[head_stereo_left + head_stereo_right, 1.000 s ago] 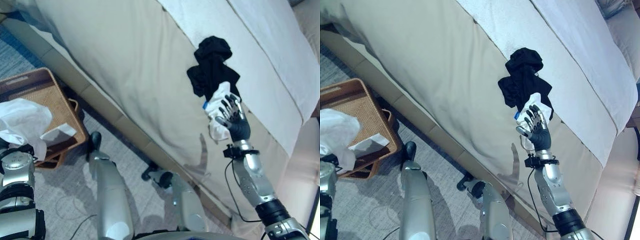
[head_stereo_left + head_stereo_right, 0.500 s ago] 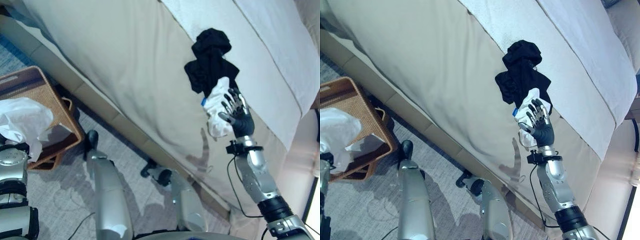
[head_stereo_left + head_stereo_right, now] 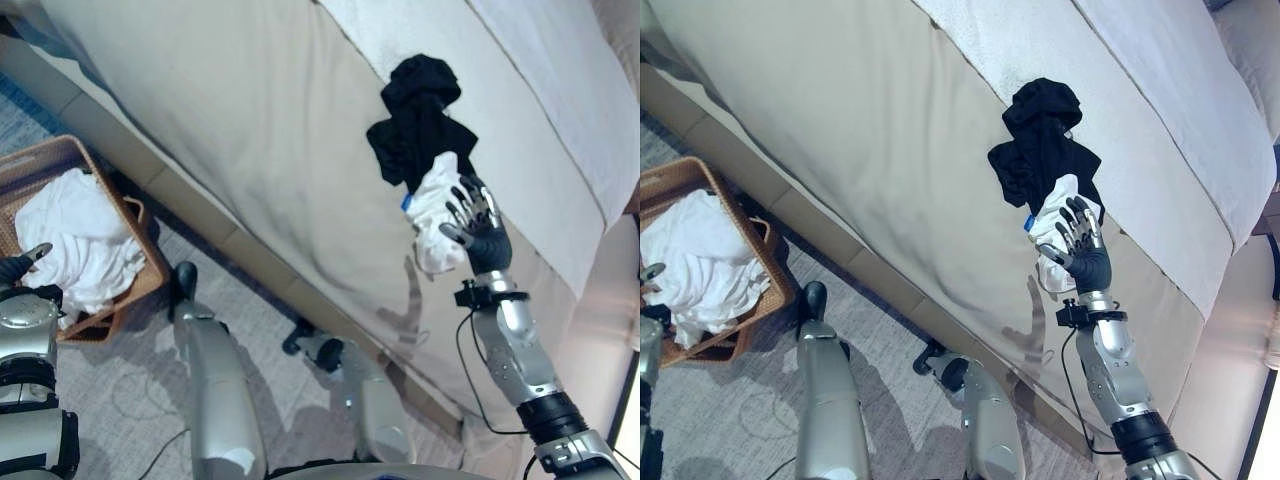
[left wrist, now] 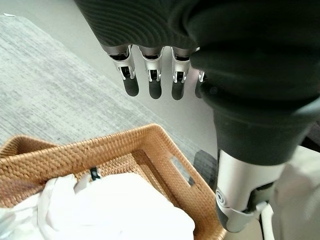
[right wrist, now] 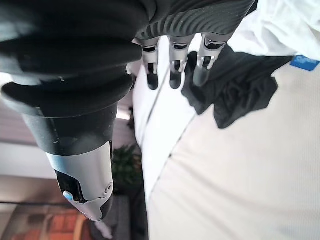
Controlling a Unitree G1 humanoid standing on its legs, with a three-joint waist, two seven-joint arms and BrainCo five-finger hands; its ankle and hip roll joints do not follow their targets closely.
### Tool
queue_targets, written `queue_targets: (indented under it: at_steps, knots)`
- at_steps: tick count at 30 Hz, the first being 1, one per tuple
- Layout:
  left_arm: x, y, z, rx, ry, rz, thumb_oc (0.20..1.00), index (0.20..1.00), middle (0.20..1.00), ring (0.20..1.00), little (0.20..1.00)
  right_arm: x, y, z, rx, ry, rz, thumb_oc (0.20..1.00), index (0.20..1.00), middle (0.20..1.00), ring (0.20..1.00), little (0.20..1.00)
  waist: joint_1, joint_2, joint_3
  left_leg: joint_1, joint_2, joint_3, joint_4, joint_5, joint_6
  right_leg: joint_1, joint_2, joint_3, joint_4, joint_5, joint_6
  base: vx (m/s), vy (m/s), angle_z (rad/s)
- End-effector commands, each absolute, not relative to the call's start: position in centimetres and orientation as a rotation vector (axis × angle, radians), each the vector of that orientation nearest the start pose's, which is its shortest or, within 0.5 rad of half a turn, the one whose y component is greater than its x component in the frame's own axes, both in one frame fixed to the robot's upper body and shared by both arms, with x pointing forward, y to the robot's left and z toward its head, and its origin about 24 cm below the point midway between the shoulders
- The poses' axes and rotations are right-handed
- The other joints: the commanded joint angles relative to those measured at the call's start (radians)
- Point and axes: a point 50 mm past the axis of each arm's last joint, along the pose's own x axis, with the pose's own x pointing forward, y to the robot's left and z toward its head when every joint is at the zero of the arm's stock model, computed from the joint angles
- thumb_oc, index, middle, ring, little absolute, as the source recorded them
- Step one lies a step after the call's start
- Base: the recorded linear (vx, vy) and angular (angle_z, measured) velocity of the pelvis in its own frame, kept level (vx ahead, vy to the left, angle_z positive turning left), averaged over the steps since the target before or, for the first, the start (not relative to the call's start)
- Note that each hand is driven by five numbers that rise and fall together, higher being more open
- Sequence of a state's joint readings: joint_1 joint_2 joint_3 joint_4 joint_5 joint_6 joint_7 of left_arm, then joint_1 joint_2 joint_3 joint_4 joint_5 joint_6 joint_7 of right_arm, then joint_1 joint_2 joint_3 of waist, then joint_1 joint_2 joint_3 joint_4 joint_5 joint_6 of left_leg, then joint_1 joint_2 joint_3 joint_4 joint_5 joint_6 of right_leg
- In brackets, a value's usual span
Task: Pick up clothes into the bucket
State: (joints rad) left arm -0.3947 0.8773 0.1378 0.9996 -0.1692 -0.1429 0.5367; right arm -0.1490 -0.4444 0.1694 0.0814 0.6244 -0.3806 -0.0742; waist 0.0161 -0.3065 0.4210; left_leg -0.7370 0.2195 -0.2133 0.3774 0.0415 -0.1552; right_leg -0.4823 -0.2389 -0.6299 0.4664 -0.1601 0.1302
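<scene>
Woven brown wicker forms the basket (image 3: 150, 275) that sits on the grey carpet (image 3: 130, 390) at the left edge of the left eye view, close beside the base of the bed (image 3: 250, 150). A crumpled white garment (image 3: 75, 240) lies inside it, filling much of the basket's inside, and shows again in the left wrist view (image 4: 115, 207) below the brown rim. The left robot hand (image 4: 150, 80) hangs above the basket with its fingers straight and spread, holding nothing; in the left eye view one dark fingertip of it shows at the left edge, just over the white cloth. At the upper right of the frame a bunched black garment (image 3: 420, 125) lies on the beige side of the bed, near a band of white sheet (image 3: 520, 110). Just below it and touching it is a second white garment (image 3: 432, 215) with a small blue tag on its left edge. The right robot hand (image 3: 478, 235) is raised at the right centre of the frame, its fingers extended and fanned, the palm in the air above the lower right part of that white cloth; its fingers are not curled around it. In the right wrist view its straight fingers (image 5: 172, 67) point toward the black cloth.
</scene>
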Motion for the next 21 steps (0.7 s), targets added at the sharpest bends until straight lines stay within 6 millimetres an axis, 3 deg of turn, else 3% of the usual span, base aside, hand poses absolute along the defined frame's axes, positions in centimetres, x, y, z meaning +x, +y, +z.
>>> queue_targets:
  at_steps: [1,4,10,17,19,20,21]
  knots:
    - [24.1,44.7,12.8,0.584,0.045,1.112,1.000,1.000,1.000,1.000,1.000,27.6,-21.9,14.0,0.230,-0.542,-0.002,1.000,1.000,1.000,1.000,1.000,0.034,-0.045,0.065,0.062,0.000,0.033,0.094,-0.122,0.049,0.088,-0.054,0.034,-0.026,0.117,0.082,0.00,0.009,-0.03]
    - [24.0,44.5,12.2,0.529,0.034,1.125,1.000,1.000,1.000,1.000,1.000,27.7,-21.8,13.9,0.239,-0.538,-0.010,1.000,1.000,1.000,1.000,1.000,0.041,-0.035,0.061,0.090,-0.004,0.045,0.070,-0.116,0.049,0.105,-0.062,0.038,-0.036,0.130,0.089,0.01,0.007,-0.03]
    - [24.9,41.4,12.8,0.389,-0.188,1.076,1.000,1.000,1.000,1.000,1.000,27.4,-22.4,13.1,0.237,-0.515,-0.073,1.000,1.000,1.000,1.000,1.000,0.062,-0.005,0.050,0.144,-0.020,0.060,0.026,-0.109,0.051,0.150,-0.077,0.033,-0.057,0.138,0.099,0.02,-0.002,0.00]
    - [25.7,34.2,14.1,0.114,-0.512,0.798,1.000,1.000,1.000,1.000,1.000,26.7,-24.4,11.4,0.142,-0.435,-0.186,1.000,1.000,1.000,1.000,1.000,0.090,0.062,0.000,0.274,-0.040,0.105,-0.061,-0.099,0.051,0.253,-0.107,0.036,-0.130,0.171,0.115,0.04,0.025,-0.01]
    - [25.7,33.5,13.8,0.100,-0.508,0.758,1.000,1.000,1.000,1.000,1.000,26.7,-24.6,11.1,0.107,-0.411,-0.193,1.000,1.000,1.000,1.000,1.000,0.093,0.076,-0.004,0.302,-0.041,0.113,-0.084,-0.093,0.052,0.273,-0.108,0.041,-0.147,0.178,0.116,-0.01,0.056,0.00]
    - [26.3,31.6,14.1,0.049,-0.544,0.637,1.000,1.000,1.000,1.000,1.000,27.0,-24.9,10.5,0.000,-0.361,-0.207,1.000,1.000,1.000,1.000,1.000,0.089,0.091,-0.024,0.329,-0.057,0.137,-0.115,-0.062,0.060,0.295,-0.122,0.034,-0.183,0.215,0.108,-0.03,0.085,-0.04]
    - [26.5,31.0,13.9,0.030,-0.539,0.607,1.000,1.000,1.000,1.000,1.000,27.1,-24.9,10.4,-0.023,-0.346,-0.201,1.000,1.000,1.000,1.000,1.000,0.089,0.100,-0.034,0.352,-0.058,0.143,-0.134,-0.057,0.061,0.310,-0.122,0.041,-0.200,0.219,0.108,-0.02,0.099,-0.08]
